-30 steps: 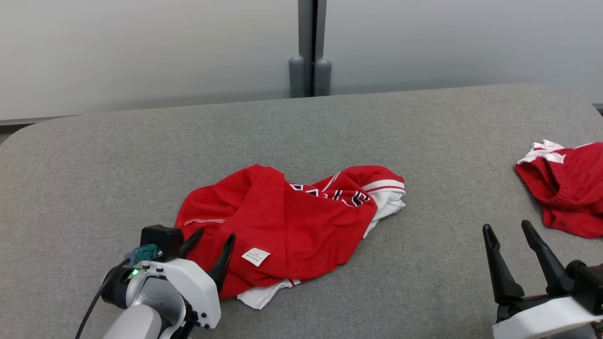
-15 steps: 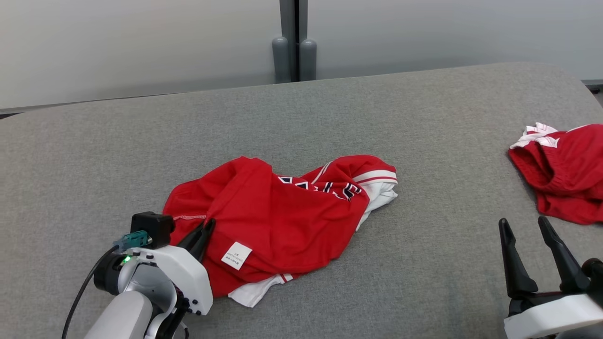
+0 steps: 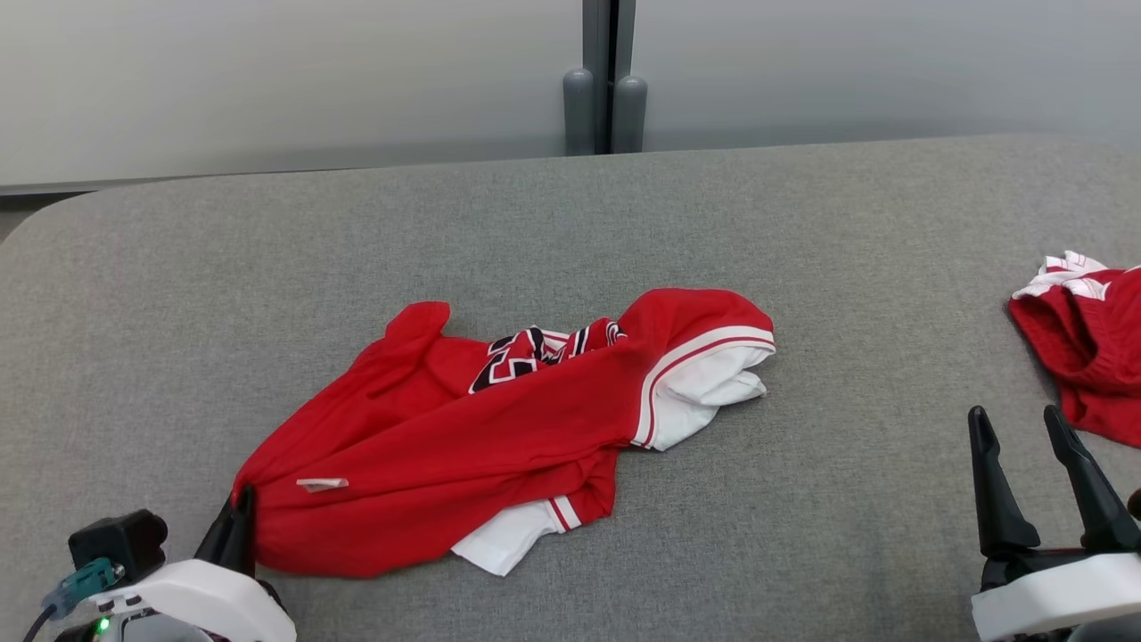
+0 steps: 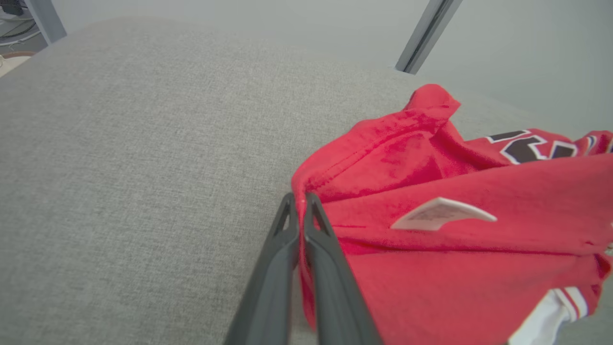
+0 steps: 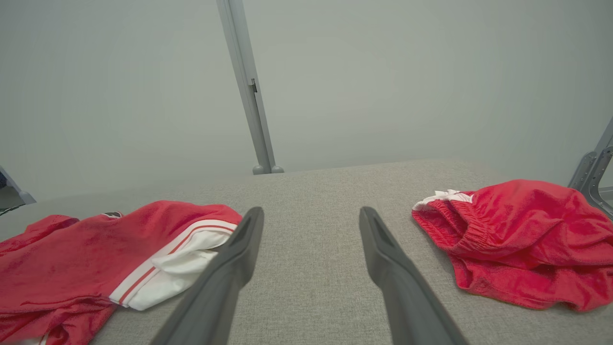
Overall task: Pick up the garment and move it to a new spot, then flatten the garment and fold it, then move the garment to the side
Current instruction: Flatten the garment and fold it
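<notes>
The garment point(image 3: 463, 428) is a red jersey with white trim and dark lettering, lying crumpled in the middle of the grey padded surface point(image 3: 570, 223). My left gripper point(image 3: 239, 522) sits at the lower left, shut on the garment's near-left edge; the left wrist view shows the red fabric point(image 4: 431, 230) pinched between the two closed fingers point(image 4: 282, 249). A white label point(image 4: 440, 213) sticks out of the cloth near the grip. My right gripper point(image 3: 1034, 455) stands open at the lower right with nothing between its fingers, apart from the garment point(image 5: 96, 254).
A second red piece of clothing with a white edge point(image 3: 1092, 348) lies at the right edge, close to my right gripper point(image 5: 311, 249) and also in its view point(image 5: 517, 244). A grey post point(image 3: 604, 80) stands behind the surface's far edge.
My left gripper closed on the garment's edge and pulled it toward the lower left, stretching the cloth. The head view also shifted.
</notes>
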{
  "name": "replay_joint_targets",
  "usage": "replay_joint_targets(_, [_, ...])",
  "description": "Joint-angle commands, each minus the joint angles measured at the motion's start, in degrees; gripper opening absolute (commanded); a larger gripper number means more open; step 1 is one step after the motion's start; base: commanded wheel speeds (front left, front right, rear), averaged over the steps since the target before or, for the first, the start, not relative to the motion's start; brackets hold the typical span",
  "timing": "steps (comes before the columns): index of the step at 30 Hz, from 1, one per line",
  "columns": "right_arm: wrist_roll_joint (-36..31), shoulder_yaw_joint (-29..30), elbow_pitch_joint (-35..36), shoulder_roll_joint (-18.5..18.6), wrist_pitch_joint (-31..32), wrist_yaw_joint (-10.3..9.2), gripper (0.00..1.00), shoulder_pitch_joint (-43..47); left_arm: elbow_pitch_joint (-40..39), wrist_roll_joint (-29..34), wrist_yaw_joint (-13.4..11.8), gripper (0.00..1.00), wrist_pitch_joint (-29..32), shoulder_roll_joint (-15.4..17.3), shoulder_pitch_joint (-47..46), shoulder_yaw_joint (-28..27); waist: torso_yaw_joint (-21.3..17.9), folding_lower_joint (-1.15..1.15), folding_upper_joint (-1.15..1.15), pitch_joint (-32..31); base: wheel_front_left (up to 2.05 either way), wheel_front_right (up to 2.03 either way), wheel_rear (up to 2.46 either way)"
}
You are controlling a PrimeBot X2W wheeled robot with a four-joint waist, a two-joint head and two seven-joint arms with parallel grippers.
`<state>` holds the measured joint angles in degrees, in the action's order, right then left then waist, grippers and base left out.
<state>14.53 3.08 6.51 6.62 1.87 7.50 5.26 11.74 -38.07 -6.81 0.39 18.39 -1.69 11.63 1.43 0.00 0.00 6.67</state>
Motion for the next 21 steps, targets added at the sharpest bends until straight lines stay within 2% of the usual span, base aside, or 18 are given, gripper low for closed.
replay_joint_targets(1, [0.1,0.7,0.5,-0.2,0.4,-0.02,1.00,-0.8,0.6,-1.1,-0.4,0.00,-0.6,-0.4,1.0,-0.9,0.1,0.00,0.00,1.2,0.00,0.00,0.00])
replay_joint_targets(4, [-0.2,1.0,1.0,-0.6,0.6,-0.02,1.00,-1.2,2.9,-3.2,0.6,0.00,-1.1,-1.7,1.4,-1.6,0.1,0.00,0.00,2.4,0.00,0.00,0.00])
replay_joint_targets(5, [-0.3,1.0,1.0,-0.7,0.7,-0.02,1.00,-1.4,3.7,-3.5,1.2,0.30,-2.2,-2.2,0.9,-1.8,0.0,0.00,0.00,2.6,0.00,0.00,0.00])
replay_joint_targets(6, [-0.3,0.9,1.0,-0.7,0.8,-0.02,1.00,-1.6,4.4,-3.7,1.8,1.00,-3.4,-2.8,0.4,-1.9,-0.1,0.00,0.00,2.6,0.00,0.00,0.00])
replay_joint_targets(10, [-0.9,0.5,1.5,-0.5,1.0,-0.02,1.00,-2.0,5.8,-3.4,3.5,1.00,-9.2,-4.6,-0.5,-2.1,-0.2,0.00,0.00,2.3,0.00,0.00,0.00])
replay_joint_targets(14, [-1.2,0.2,1.9,-0.4,1.1,-0.02,1.00,-1.9,4.5,-0.8,3.4,1.00,-13.6,-5.4,-1.1,-2.2,-0.2,0.00,0.00,1.3,0.00,0.00,0.00])
replay_joint_targets(21, [-1.8,-1.1,2.8,-0.2,1.6,-0.02,1.00,-0.7,-3.2,9.3,0.1,1.00,-15.6,-5.1,-1.0,-2.5,-0.2,0.00,0.00,-1.7,0.00,0.00,0.00])
